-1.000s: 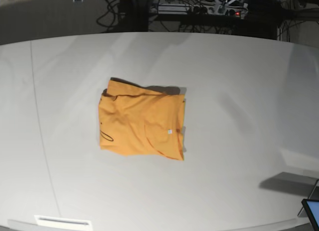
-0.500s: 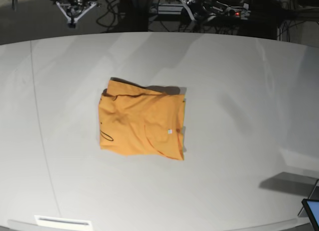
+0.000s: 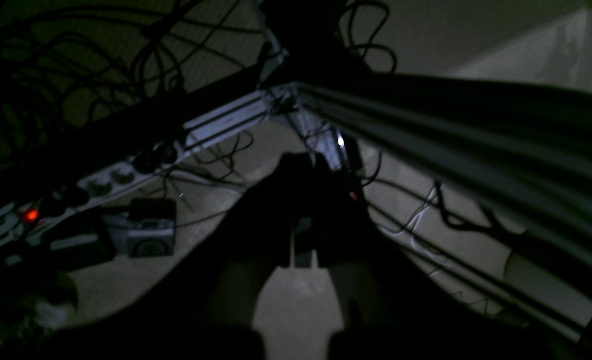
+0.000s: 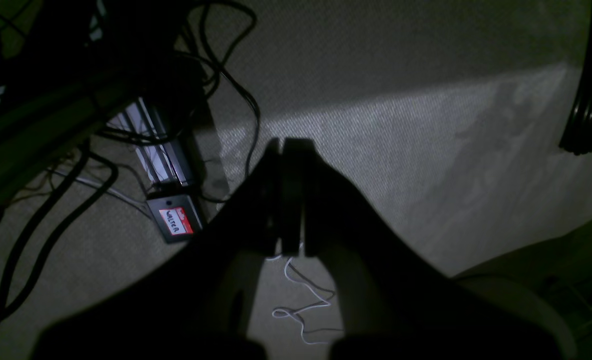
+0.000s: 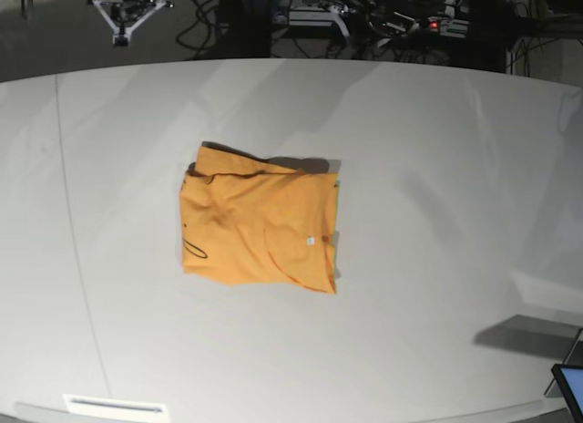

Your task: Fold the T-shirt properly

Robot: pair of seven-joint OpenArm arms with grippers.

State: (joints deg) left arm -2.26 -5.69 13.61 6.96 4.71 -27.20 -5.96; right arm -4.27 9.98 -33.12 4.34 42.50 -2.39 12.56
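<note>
At the far left edge of the base view, beyond the table [image 5: 437, 149], the right gripper [image 5: 120, 38] hangs over the floor with its fingers pressed together, holding nothing. The T-shirt [image 5: 260, 222] lies folded into a compact rectangle left of the table's middle, flat, its small white tag [image 5: 310, 242] facing up near the right edge. Farther right along the back, the left gripper [image 3: 303, 165] points at cables and a power strip [image 3: 75, 195], fingers closed and empty.
</note>
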